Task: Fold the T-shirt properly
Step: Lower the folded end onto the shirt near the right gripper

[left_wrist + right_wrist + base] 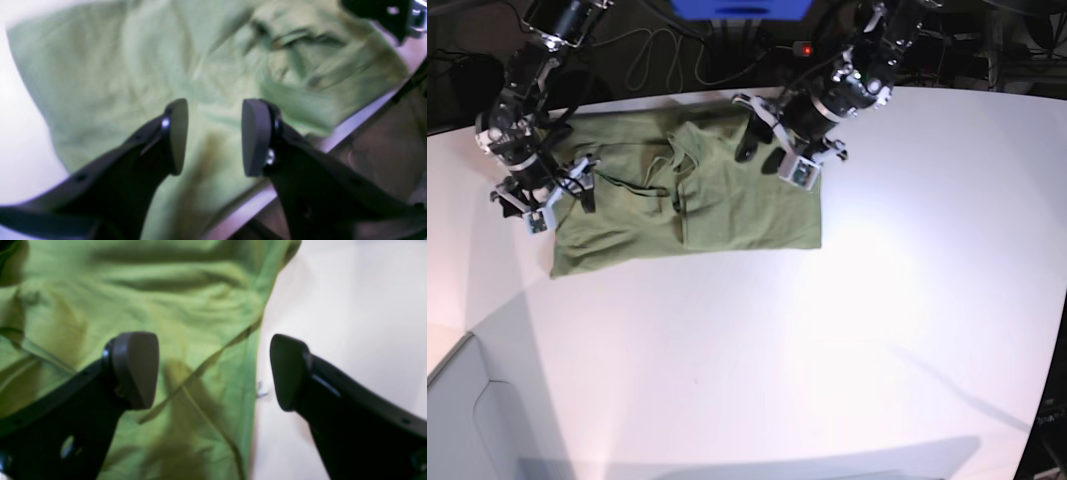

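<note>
White surface [847, 330] fills most of the base view, with dark cabling and a blue box [742, 8] along its far edge. One T-shirt [717, 215], olive green and unprinted, lies on the far left part of the surface, roughly flattened into a wide band with creases bunched near its middle. Two arms reach over it, one at each end. Left gripper [215, 136] hangs over the shirt's end near the surface's far edge; its two fingers [176, 133] stand apart with bare cloth showing between them and nothing held. Right gripper [213, 373] sits at the opposite end of the shirt, straddling the cloth's edge: one of its fingers [136, 368] is above the fabric, the other above bare surface. These two fingers are spread wide and empty. A seam or fold line runs diagonally across the cloth between them. Both wrist views are blurred.
</note>
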`<control>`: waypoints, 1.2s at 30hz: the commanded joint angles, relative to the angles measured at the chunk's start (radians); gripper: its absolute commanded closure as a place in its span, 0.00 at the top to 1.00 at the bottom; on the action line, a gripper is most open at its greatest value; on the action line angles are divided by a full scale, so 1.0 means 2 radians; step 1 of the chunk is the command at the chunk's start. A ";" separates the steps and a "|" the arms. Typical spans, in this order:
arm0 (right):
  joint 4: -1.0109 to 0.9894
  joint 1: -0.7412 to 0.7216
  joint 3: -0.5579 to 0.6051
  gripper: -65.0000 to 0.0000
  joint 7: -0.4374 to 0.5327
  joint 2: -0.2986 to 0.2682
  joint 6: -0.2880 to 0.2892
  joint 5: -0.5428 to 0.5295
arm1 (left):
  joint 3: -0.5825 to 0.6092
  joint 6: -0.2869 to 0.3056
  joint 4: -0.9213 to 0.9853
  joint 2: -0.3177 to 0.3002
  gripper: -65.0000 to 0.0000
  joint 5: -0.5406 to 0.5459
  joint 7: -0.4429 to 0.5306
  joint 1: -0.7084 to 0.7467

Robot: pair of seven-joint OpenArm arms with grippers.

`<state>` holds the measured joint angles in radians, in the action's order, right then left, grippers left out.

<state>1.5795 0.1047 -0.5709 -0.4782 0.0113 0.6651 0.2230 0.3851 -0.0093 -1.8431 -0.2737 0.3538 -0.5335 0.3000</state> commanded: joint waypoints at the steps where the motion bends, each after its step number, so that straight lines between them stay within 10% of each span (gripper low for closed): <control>1: 0.003 -0.005 0.000 0.78 0.011 -0.004 0.001 -0.008 | 0.003 0.004 0.001 0.005 0.40 0.005 0.008 0.000; 36: -0.054 0.001 0.002 0.66 0.011 -0.005 0.002 -0.008 | 0.035 0.004 0.074 0.013 0.39 0.004 0.009 -0.013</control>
<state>1.4658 0.1036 -0.5682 -0.4286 0.0032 0.6643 0.2031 0.4561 0.0051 -1.6840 -0.2462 0.3637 -0.4938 0.2684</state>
